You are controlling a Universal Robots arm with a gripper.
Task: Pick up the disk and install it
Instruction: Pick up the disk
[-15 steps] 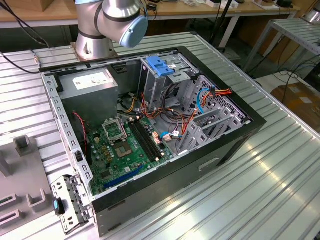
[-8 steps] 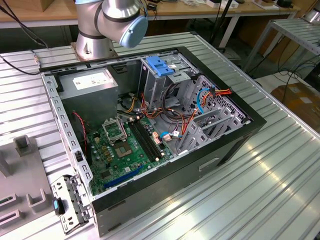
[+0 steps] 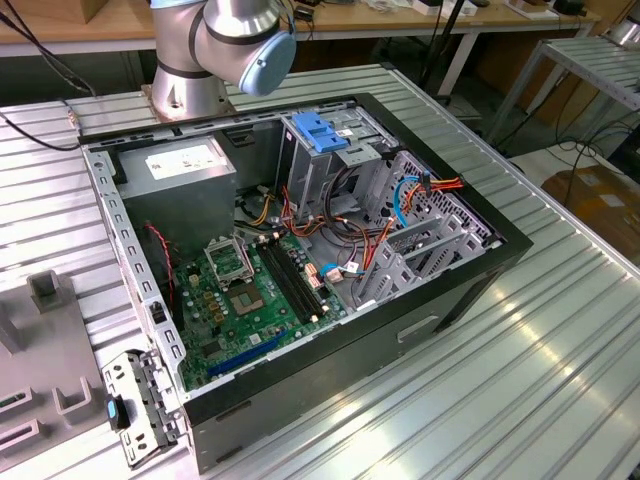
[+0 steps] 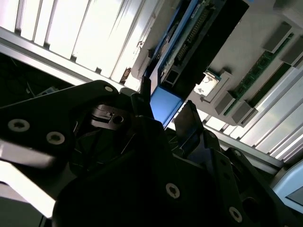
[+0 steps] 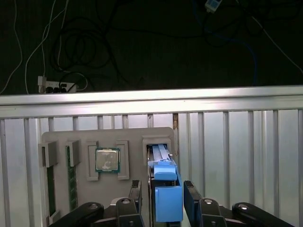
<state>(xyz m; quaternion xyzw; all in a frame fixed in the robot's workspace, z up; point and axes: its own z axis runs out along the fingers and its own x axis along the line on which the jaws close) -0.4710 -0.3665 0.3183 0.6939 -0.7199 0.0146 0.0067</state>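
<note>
The gripper (image 5: 162, 185) stands open astride the disk (image 5: 166, 203), one finger just beside its blue end and the other a little off (not clamped). The disk stands on edge in a slot of the grey tray (image 5: 135, 137), near a CPU (image 5: 107, 159).

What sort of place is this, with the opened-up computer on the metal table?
Probably a robotics lab or test workshop: an open computer case lies on a ribbed metal table beside the base of a robot arm, workbenches stand behind, and a grey parts tray holds a processor chip.
</note>
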